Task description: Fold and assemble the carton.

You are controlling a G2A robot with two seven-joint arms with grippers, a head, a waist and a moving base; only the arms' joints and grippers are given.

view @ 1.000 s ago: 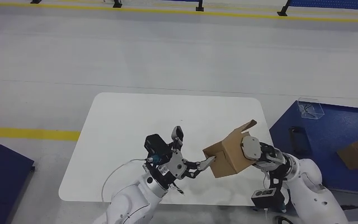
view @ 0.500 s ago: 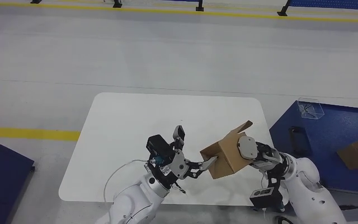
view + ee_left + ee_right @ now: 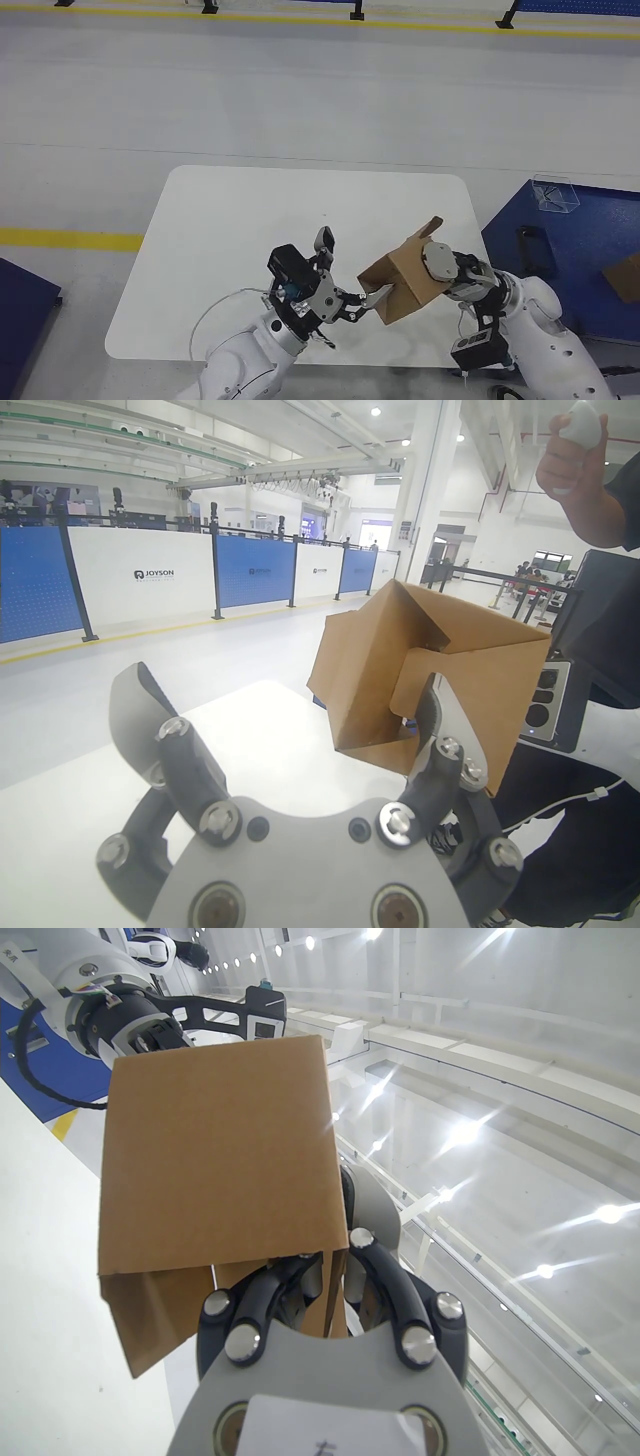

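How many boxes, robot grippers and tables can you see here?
Brown carton: 1
Grippers: 2, the left gripper and the right gripper
White table: 1
Total: 4

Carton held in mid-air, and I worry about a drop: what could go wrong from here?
1. The right pincer clamps just one wall of the carton, above the table; a push may twist it loose.
2. The left pincer is open, one finger at a flap; pressing off-line could crease it instead of folding it.
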